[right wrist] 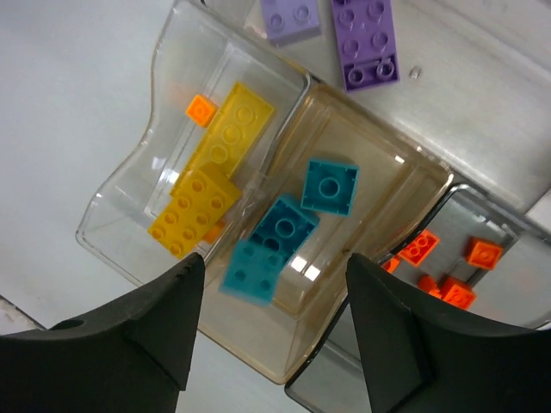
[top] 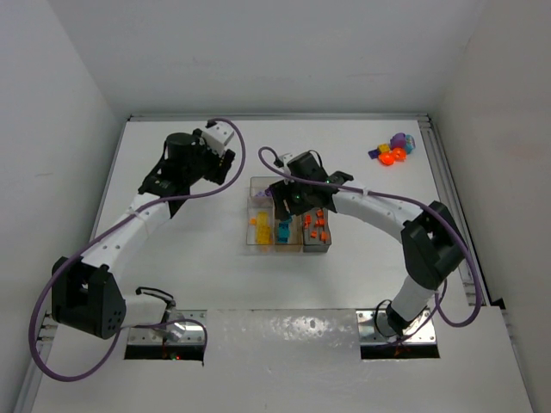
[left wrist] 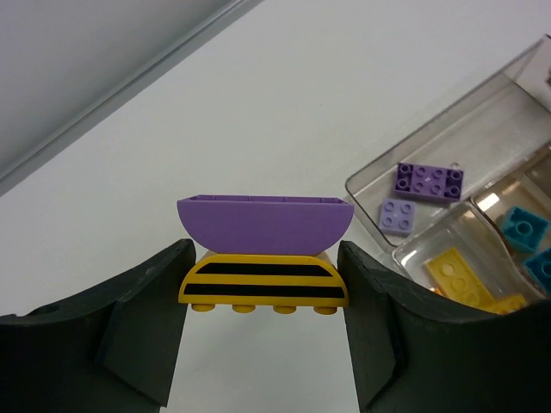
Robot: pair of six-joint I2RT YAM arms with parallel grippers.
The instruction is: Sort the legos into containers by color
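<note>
My left gripper (left wrist: 263, 292) is shut on a yellow brick with black stripes (left wrist: 263, 280), and a curved purple brick (left wrist: 263, 222) is stuck to its far side. It hangs over bare table left of the clear tray (left wrist: 448, 138). In the top view that gripper (top: 225, 163) is at the back left. My right gripper (right wrist: 274, 284) is open above the tray's tan compartment (right wrist: 288, 344). A blurred teal brick (right wrist: 252, 271) is loose between and below its fingers, over two more teal bricks (right wrist: 330, 185). Yellow bricks (right wrist: 225, 138) lie in the clear compartment with a small orange piece (right wrist: 201, 109).
Orange-red bricks (right wrist: 448, 288) fill the grey compartment, and two purple bricks (right wrist: 368, 39) lie in the wide section. A small heap of loose legos (top: 394, 151) sits at the back right of the table. The tray (top: 261, 191) stands mid-table under the right arm.
</note>
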